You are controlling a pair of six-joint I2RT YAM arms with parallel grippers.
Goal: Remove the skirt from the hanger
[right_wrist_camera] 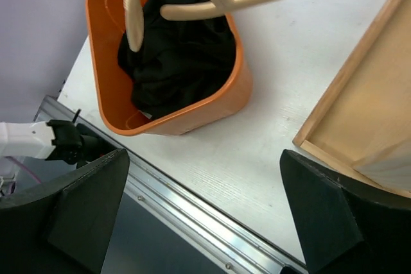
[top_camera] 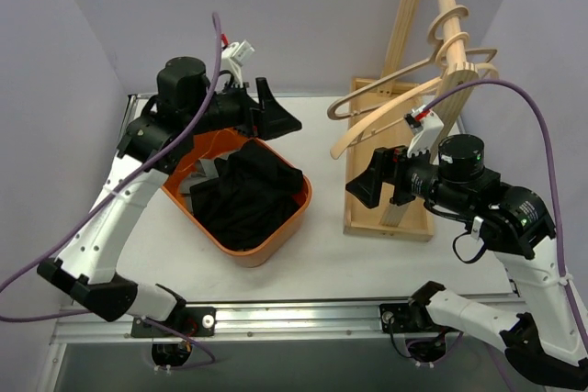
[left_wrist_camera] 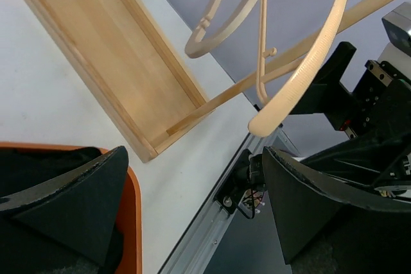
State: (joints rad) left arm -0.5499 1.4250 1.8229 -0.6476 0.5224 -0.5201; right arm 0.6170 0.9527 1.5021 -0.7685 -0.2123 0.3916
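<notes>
The black skirt [top_camera: 243, 199] lies bunched inside the orange basket [top_camera: 303, 192] at centre-left, apart from both grippers. The bare wooden hanger [top_camera: 386, 112] hangs tilted from the wooden rack [top_camera: 436, 6] on the right. My left gripper [top_camera: 276, 109] hovers open over the basket's far rim, holding nothing. My right gripper [top_camera: 375, 181] is open just below the hanger's lower end. The right wrist view shows the skirt [right_wrist_camera: 180, 56] in the basket [right_wrist_camera: 225, 101] under the hanger [right_wrist_camera: 212, 8], with the open gripper [right_wrist_camera: 205, 210] over bare table. In the left wrist view the hanger [left_wrist_camera: 308, 62] hangs ahead of the open gripper [left_wrist_camera: 196, 210].
The rack stands in a shallow wooden tray [top_camera: 367, 222] at the right of the table. Grey walls close in on the left, back and right. An aluminium rail [top_camera: 303, 317] runs along the near edge. Purple cables [top_camera: 542, 135] loop over both arms.
</notes>
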